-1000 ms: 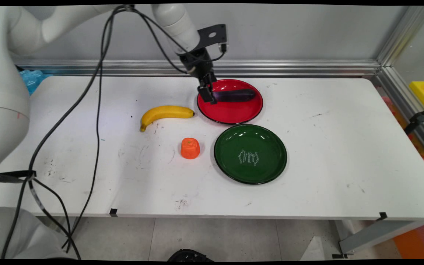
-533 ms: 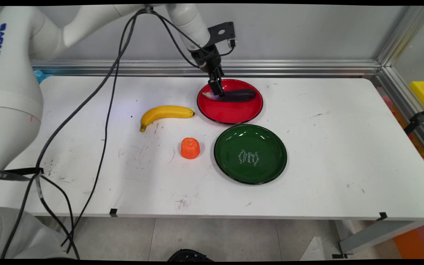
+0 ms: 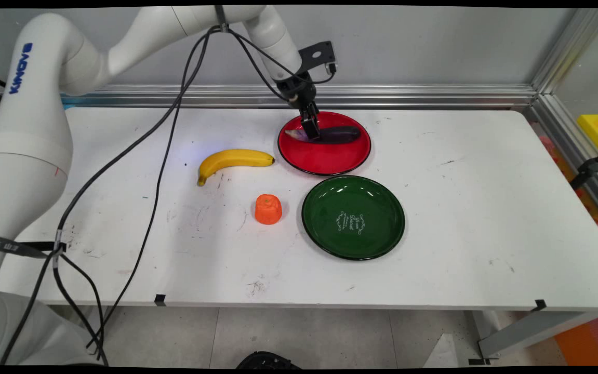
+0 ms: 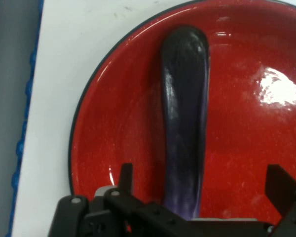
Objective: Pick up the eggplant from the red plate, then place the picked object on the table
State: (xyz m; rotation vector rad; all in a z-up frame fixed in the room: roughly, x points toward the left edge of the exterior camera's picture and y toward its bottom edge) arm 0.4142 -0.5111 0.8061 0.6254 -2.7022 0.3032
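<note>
A dark purple eggplant point(image 3: 339, 135) lies across the red plate point(image 3: 324, 163) at the back of the table. My gripper point(image 3: 311, 130) hangs over the eggplant's pale left end, close above it. In the hand view the eggplant point(image 4: 185, 98) runs up the middle of the red plate point(image 4: 123, 113). My gripper point(image 4: 202, 182) stands open there, with one finger point(image 4: 125, 174) on each side of the eggplant's near end. I cannot tell whether the fingers touch it.
A green plate point(image 3: 353, 217) sits just in front of the red one. A yellow banana point(image 3: 234, 159) lies left of the red plate, and an orange fruit point(image 3: 268, 209) stands left of the green plate. Black cables point(image 3: 158, 156) hang over the table's left side.
My gripper has moved right, from the red plate's left rim to above the eggplant's left end. The eggplant and the other things have not moved.
</note>
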